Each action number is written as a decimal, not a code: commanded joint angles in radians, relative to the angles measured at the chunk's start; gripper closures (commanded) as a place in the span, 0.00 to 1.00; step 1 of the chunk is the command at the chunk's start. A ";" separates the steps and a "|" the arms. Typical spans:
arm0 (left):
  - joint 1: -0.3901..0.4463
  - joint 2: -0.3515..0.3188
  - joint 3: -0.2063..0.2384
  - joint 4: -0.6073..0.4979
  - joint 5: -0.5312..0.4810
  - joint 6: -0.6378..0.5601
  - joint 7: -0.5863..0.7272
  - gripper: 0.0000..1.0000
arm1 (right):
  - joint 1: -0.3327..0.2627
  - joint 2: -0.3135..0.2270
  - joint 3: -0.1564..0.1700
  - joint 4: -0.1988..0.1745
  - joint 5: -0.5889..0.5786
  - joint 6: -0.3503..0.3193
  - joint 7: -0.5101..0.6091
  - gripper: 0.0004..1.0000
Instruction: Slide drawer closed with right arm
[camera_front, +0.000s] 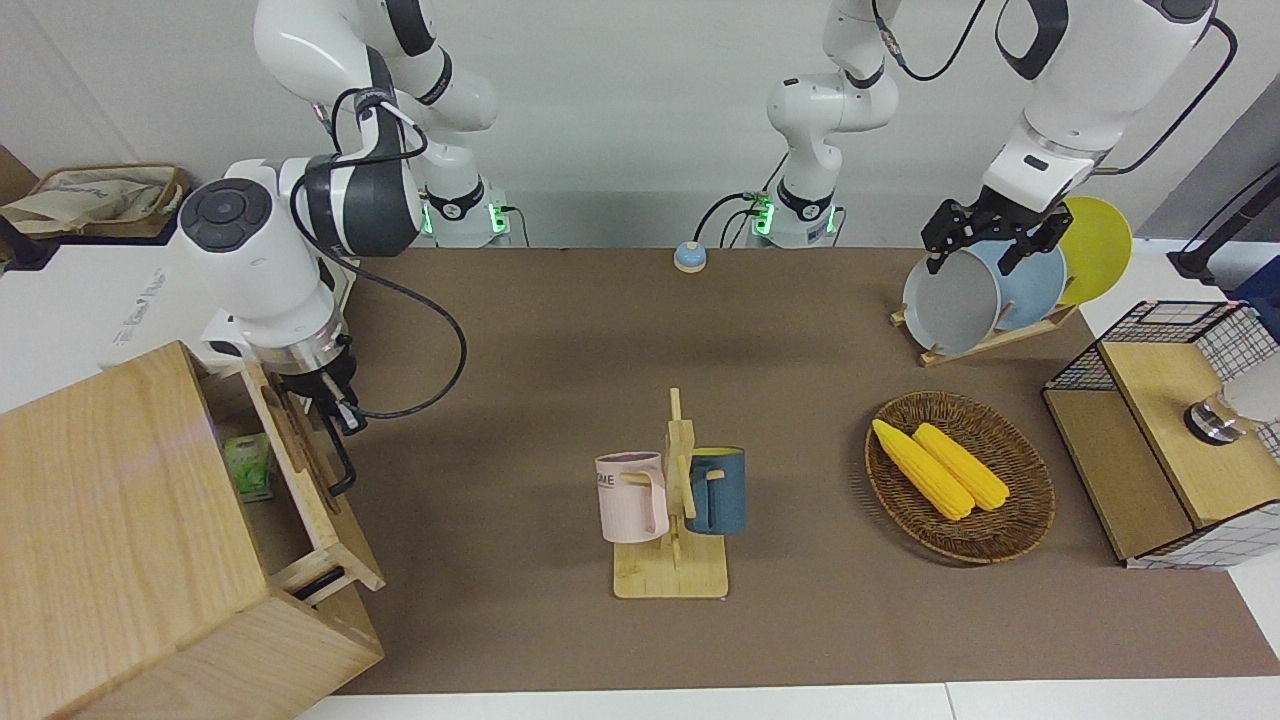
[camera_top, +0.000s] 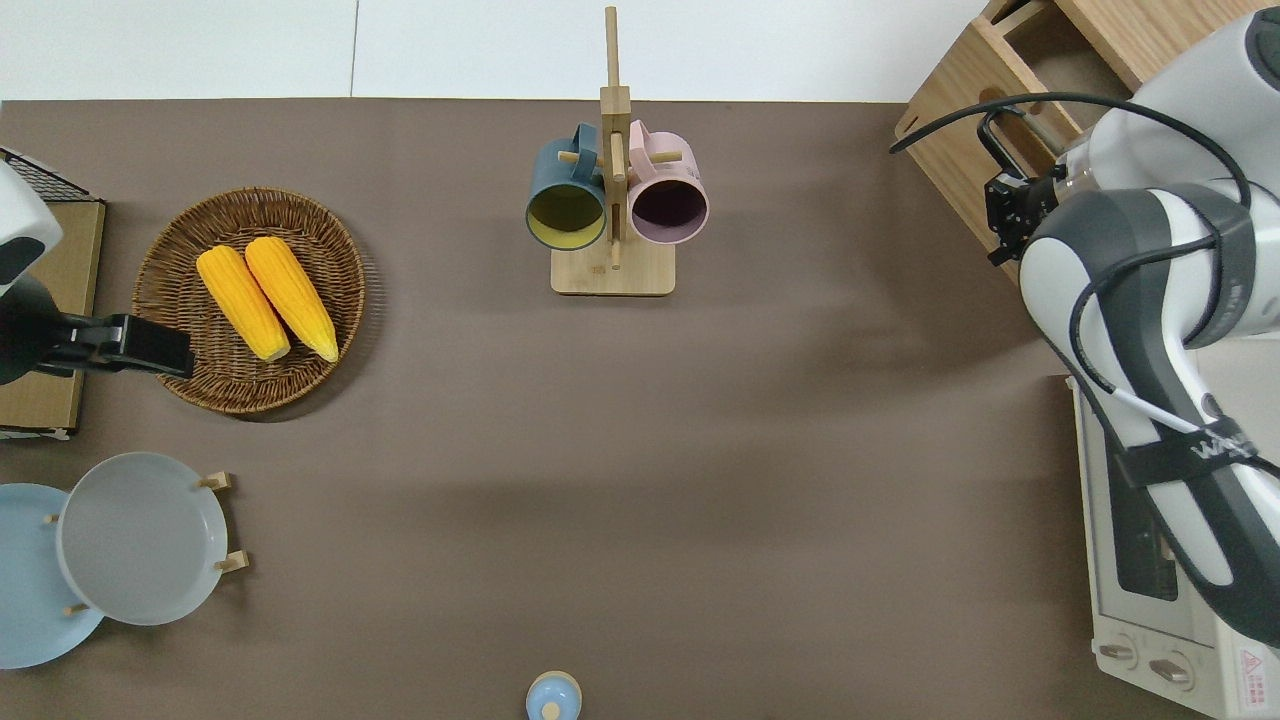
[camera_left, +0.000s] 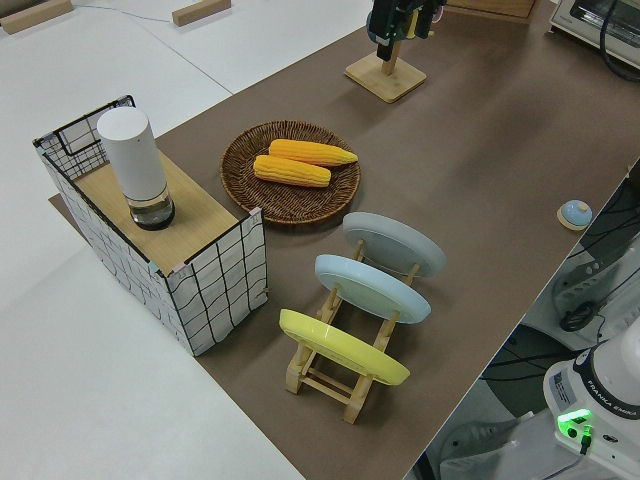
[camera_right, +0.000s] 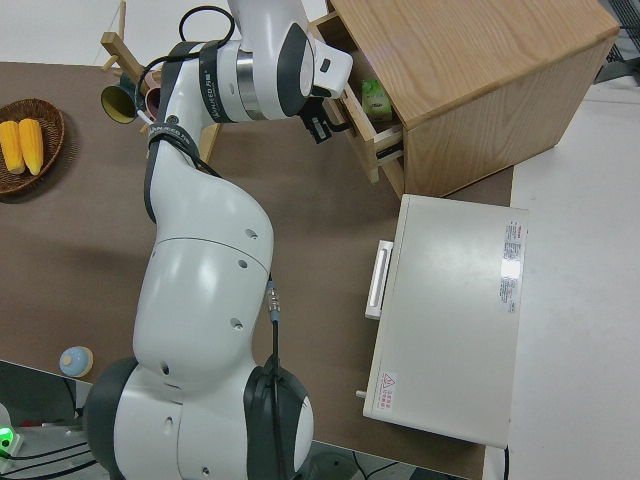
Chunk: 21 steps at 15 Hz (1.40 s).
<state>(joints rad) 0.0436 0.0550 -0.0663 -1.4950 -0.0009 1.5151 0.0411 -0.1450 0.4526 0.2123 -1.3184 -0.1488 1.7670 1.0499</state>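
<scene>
brown matting covers the table (camera_front: 800, 640), with the pale cabinet (camera_front: 120, 540) at the right arm's end, its drawer (camera_front: 300, 480) pulled out and a green packet (camera_front: 248, 466) inside. the right gripper (camera_front: 335, 400) sits at the drawer front by the black loop handle (camera_front: 340, 465), placed to push it in; whether its fingers are parted or clenched, i cannot tell. the white toaster oven (camera_top: 1150, 560) is close beside the arm. the mug rack (camera_front: 672, 500) and corn basket (camera_front: 960, 475) stand well apart. the left arm is parked.
</scene>
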 joint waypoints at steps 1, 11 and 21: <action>-0.007 -0.004 0.000 0.010 0.018 -0.018 -0.010 0.01 | -0.048 0.055 0.022 0.067 -0.021 0.009 -0.050 1.00; -0.007 -0.004 0.000 0.010 0.018 -0.018 -0.010 0.01 | -0.082 0.090 0.021 0.110 -0.021 0.003 -0.113 1.00; -0.007 -0.004 0.000 0.009 0.018 -0.018 -0.010 0.01 | 0.001 0.077 0.022 0.103 -0.017 -0.009 -0.114 1.00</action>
<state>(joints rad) 0.0436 0.0550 -0.0663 -1.4950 -0.0009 1.5151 0.0411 -0.1829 0.5146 0.2296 -1.2440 -0.1489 1.7698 0.9526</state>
